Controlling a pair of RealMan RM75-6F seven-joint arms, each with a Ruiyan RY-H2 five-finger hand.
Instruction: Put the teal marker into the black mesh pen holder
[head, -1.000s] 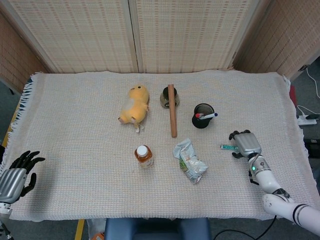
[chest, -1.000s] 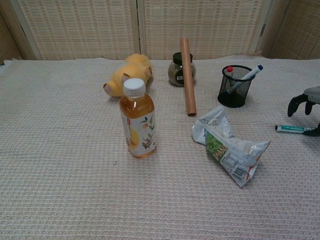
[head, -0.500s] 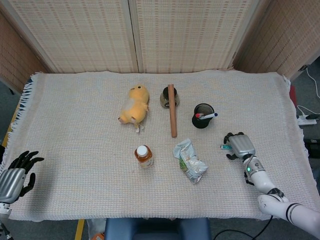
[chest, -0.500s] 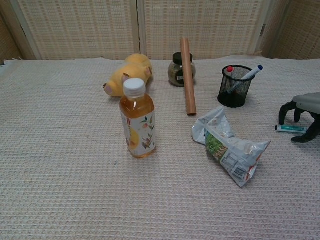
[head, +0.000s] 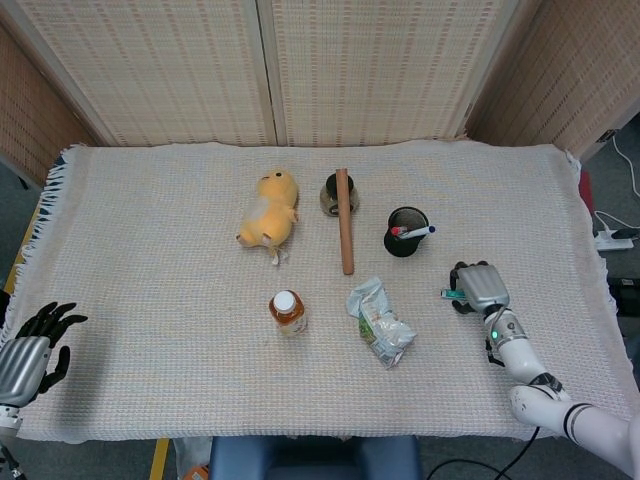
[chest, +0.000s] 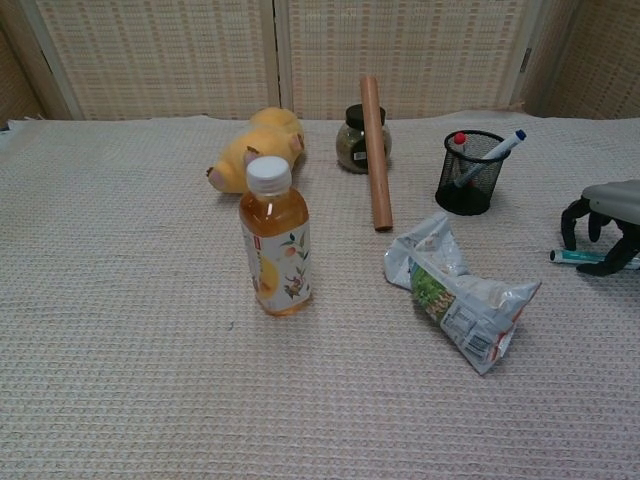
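My right robot hand (chest: 606, 222) arches, fingers curled, over the teal marker (chest: 578, 257) lying on the surface, grip not confirmed; next I must pinch it, then lift toward the mesh pen holder (chest: 471, 173).

You have a tabletop (head: 150, 260) covered by a beige woven cloth (head: 560, 220) with a fringe at its left edge. A yellow plush toy (head: 269, 208) lies on its side in the far middle part. To the right of it stands a small glass jar (chest: 350, 143) with a dark lid, and a wooden stick (head: 344, 220) leans over this jar and comes toward you. A bottle of amber drink (chest: 273, 238) with a white cap stands upright nearer to you. A crumpled snack bag (chest: 458, 292) lies to the right of the bottle. Behind the tabletop you see woven bamboo screens (head: 360, 60).
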